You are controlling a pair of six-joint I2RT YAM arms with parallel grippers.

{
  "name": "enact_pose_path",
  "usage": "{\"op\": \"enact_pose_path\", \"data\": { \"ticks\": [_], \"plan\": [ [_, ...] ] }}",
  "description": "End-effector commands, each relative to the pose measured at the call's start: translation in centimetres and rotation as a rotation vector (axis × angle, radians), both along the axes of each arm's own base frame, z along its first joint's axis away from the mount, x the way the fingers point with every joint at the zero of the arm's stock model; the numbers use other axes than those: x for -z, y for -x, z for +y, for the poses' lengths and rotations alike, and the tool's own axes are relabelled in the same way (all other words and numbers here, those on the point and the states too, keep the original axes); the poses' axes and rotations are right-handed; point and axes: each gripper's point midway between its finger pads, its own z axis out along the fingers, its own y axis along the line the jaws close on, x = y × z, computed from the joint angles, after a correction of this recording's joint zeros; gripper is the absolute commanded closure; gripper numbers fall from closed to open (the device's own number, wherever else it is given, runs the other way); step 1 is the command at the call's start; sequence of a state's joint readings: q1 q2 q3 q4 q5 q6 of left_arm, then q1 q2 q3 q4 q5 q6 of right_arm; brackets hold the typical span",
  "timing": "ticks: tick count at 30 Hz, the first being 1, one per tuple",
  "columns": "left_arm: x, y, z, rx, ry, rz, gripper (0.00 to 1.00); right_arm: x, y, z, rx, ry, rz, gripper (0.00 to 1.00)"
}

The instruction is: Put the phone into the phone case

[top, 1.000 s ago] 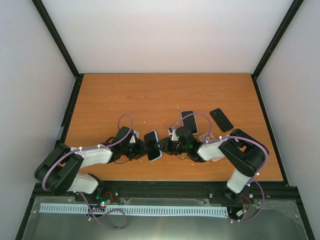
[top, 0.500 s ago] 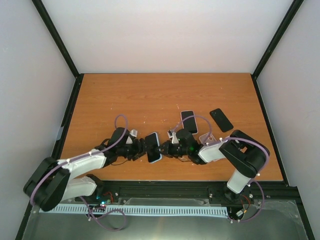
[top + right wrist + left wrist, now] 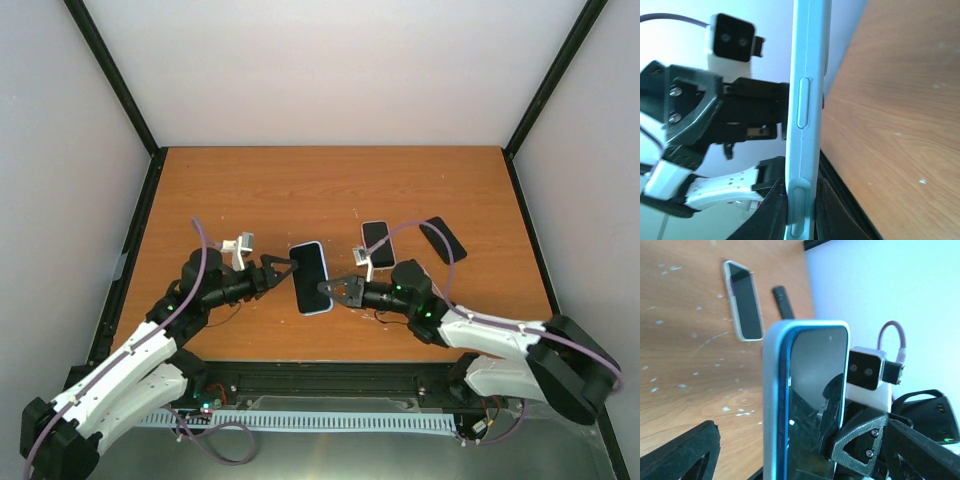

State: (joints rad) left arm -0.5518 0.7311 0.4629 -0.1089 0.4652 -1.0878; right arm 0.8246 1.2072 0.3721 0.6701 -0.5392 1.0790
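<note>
The right gripper point(image 3: 328, 291) pinches the phone point(image 3: 311, 277) tight by its edge. The phone sits in the pale blue case point(image 3: 771, 405), up off the table point(image 3: 250, 190). The left gripper point(image 3: 288, 274) is wide open beside it, holding nothing. Another phone point(image 3: 376, 238) lies flat behind.

**Arm Exterior: Identification**

Identify the left arm point(image 3: 130, 360) and the right arm point(image 3: 500, 335) by their white link shells set between black joint housings. A purple cable point(image 3: 903, 347) loops along each arm. Inspect the fingers point(image 3: 860, 440): black, open triangular frames with silver screw heads. Each wrist camera point(image 3: 867, 369) is a white block with a black two-lens face.
</note>
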Motion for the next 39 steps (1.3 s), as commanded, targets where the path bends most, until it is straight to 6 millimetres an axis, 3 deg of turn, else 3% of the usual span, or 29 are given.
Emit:
{"op": "enact_pose_path", "data": {
  "ticks": [1,6,12,16,23,26,32,36,39],
  "plan": [
    [-4.8,0.5,-0.4,0.058,0.065,-0.134,0.12,-5.7,2.1,-1.0,-0.053,-0.157,-0.145,0.9],
    [-7.9,1.6,-1.2,0.133,0.197,-0.239,0.22,-8.5,4.1,-2.1,-0.101,-0.234,-0.229,0.92],
    [-9.6,2.6,-1.7,0.2,0.294,-0.308,0.34,-9.3,5.2,-2.5,-0.126,-0.273,-0.238,0.93],
    [-9.1,2.5,-2.0,0.212,0.293,-0.296,0.48,-9.4,5.5,-2.5,-0.14,-0.285,-0.234,0.93],
    [-8.2,2.1,-2.1,0.202,0.279,-0.268,0.89,-8.8,5.3,-2.4,-0.131,-0.277,-0.223,0.93],
    [-7.7,1.9,-2.0,0.189,0.258,-0.247,0.99,-8.6,5.1,-2.5,-0.117,-0.27,-0.218,0.93],
    [-7.3,1.8,-2.0,0.182,0.247,-0.228,0.97,-8.1,4.5,-2.2,-0.099,-0.241,-0.194,0.93],
    [-7.5,2.1,-1.7,0.177,0.246,-0.232,0.76,-9.2,4.0,-2.6,-0.055,-0.278,-0.197,0.94],
    [-6.9,2.4,-1.7,0.187,0.231,-0.218,0.52,-9.9,3.2,-2.7,-0.005,-0.29,-0.189,0.94]
  ]
}}
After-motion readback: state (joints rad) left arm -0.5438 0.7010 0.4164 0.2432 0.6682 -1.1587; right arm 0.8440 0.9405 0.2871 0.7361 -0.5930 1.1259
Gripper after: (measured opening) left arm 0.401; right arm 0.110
